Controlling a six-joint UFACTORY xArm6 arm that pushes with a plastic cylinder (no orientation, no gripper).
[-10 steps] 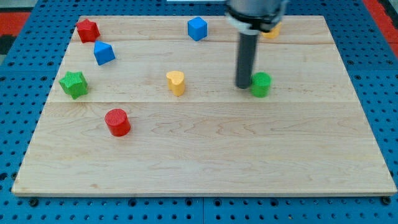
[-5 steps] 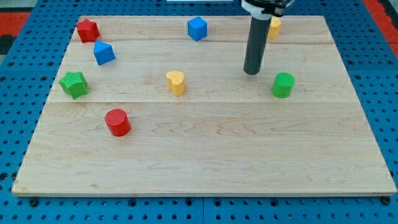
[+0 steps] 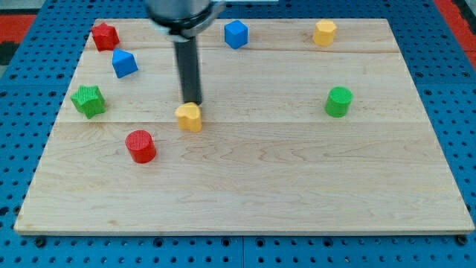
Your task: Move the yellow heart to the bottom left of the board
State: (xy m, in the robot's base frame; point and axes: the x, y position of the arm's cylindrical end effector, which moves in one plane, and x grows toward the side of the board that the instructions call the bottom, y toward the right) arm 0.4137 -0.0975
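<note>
- Surface, nearest zone: a pale wooden board (image 3: 245,193) of jointed planks lies on a blue pegboard bench (image 3: 461,89) whose rows of holes show on all sides; the planks toward the view's bottom carry no blocks.
- Left of centre: a red cylinder (image 3: 140,146) stands below and to the left of the yellow heart (image 3: 190,117), near it but apart.
- Task object: the yellow heart sits left of the board's centre, well apart from the bottom-left corner.
- My tip (image 3: 193,102): it rests at the heart's upper edge, touching it or just beside it; which of the two cannot be told. I carry no jaws, only a straight dark rod, and it holds nothing.
- Middle band: a green star-like block (image 3: 88,100) lies by the left edge; a green cylinder (image 3: 338,101) lies well to the right.
- Far band: a blue cube (image 3: 124,63), a red star-like block (image 3: 105,36), a blue triangular block and a yellow block (image 3: 323,33), shape hard to make out, lie toward the view's top.
- Cut off or unclear: my rod's upper housing (image 3: 182,11) is cropped by the view's top; red patches (image 3: 18,30) at both top corners are too partial to identify.
</note>
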